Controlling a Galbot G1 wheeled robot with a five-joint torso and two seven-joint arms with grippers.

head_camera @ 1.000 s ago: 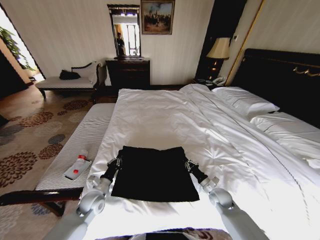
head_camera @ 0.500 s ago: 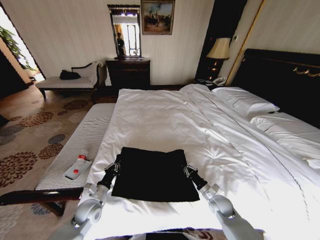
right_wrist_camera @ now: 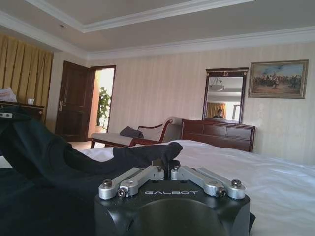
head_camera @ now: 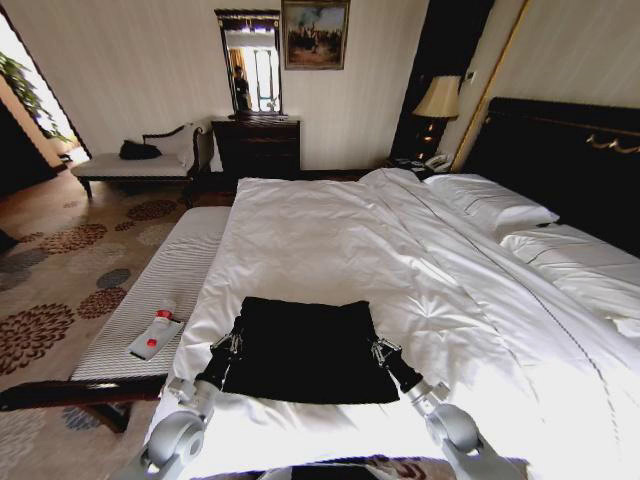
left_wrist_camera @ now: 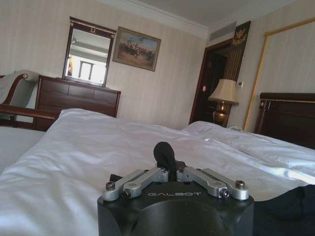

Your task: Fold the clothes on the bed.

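Red-and-white packet (head_camera: 153,337) on striped bench (head_camera: 165,290); lamp (head_camera: 438,98), mirror (head_camera: 250,62) behind.

Bed (head_camera: 330,240) with white duvet and pillows (head_camera: 490,205), black T-shirt (head_camera: 305,350) lying folded near its foot

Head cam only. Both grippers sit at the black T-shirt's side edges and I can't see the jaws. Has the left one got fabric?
Observer: Yes. In the left wrist view, a small knob of the T-shirt is pinched where the left gripper closes its jaws.
Operator: Right one?
Observer: The right gripper is shut on fabric too. In its wrist view, a long ridge of cloth stands up from the jaws.
Operator: Left side lifted as well?
Observer: Only that knob stands up. The rest of the shirt there lies low.
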